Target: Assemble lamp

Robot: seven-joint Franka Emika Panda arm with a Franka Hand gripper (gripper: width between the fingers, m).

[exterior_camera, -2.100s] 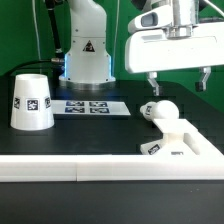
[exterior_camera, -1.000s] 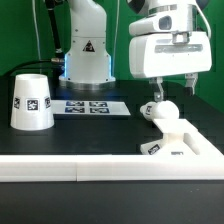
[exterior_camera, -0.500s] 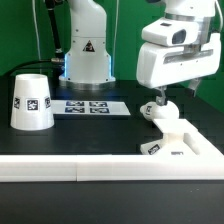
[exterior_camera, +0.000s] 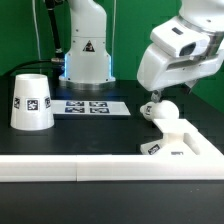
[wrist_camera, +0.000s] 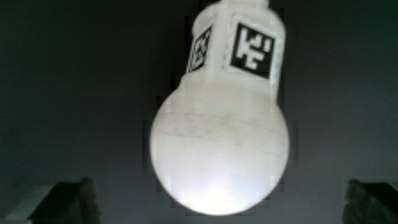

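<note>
The bulb (exterior_camera: 160, 110) lies on its side on the black table, ball end toward the exterior view's right, its tagged neck toward the left. In the wrist view the bulb (wrist_camera: 222, 125) fills the middle, its ball end between my fingers. My gripper (exterior_camera: 166, 96) hangs tilted just above it, open and empty, with dark fingertips (wrist_camera: 61, 203) on either side of the ball and apart from it. The square stepped base (exterior_camera: 182, 142) sits just in front of the bulb. The cup-shaped shade (exterior_camera: 30, 101) stands rim down at the exterior view's left.
The marker board (exterior_camera: 91, 106) lies flat behind the middle of the table. A wall of long white bars (exterior_camera: 70, 171) runs along the front edge. The robot's base column (exterior_camera: 86, 50) stands at the back.
The wrist has tilted over and the hand has come down closer to the bulb. The bulb, base and shade have not moved.
</note>
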